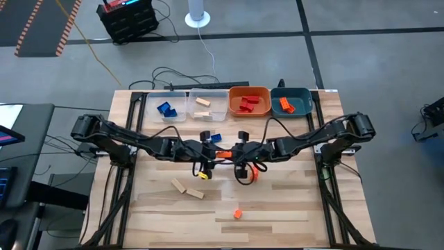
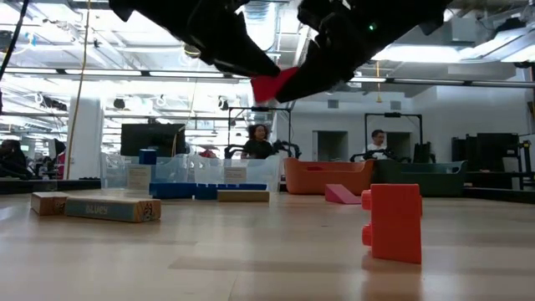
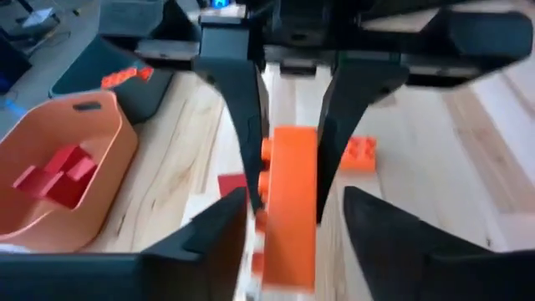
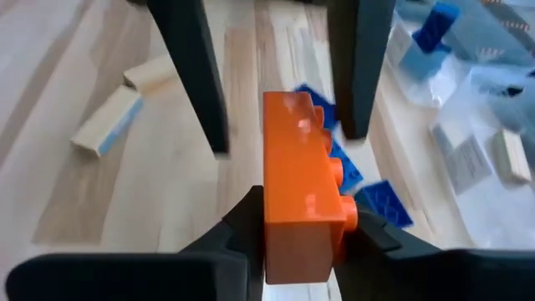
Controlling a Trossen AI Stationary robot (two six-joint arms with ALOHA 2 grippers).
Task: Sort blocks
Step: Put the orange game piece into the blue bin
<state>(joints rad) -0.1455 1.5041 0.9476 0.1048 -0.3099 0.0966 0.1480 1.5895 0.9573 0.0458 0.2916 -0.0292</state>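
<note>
My two grippers meet above the table's middle. My right gripper point(image 1: 234, 154) point(image 4: 305, 221) is shut on an orange studded block point(image 1: 223, 154) point(image 4: 301, 167), which shows reddish in the low view point(image 2: 276, 84). My left gripper point(image 1: 214, 153) point(image 3: 297, 205) is open. Its fingers point(image 4: 201, 92) stand on either side of the block's far end, and I cannot tell whether they touch it. On the table lie blue blocks point(image 1: 211, 137), two tan blocks point(image 1: 187, 189), two orange blocks point(image 1: 237, 214) point(image 2: 393, 221) and a red piece point(image 2: 341, 194). My right gripper pinches the orange block between its two fingers point(image 4: 242, 226), on the long sides of the end nearest its wrist point(image 4: 297, 242). It comes slanting down from the table's right, fingers along the block. The block is lifted clear and points toward my left gripper.
Four bins line the far edge: a clear one with blue blocks point(image 1: 166, 107), a clear one with tan blocks point(image 1: 205, 104), an orange one with red blocks point(image 1: 248, 103) and a teal one with orange blocks point(image 1: 291, 103). Bare wood lies toward the near edge. People sit in the room behind.
</note>
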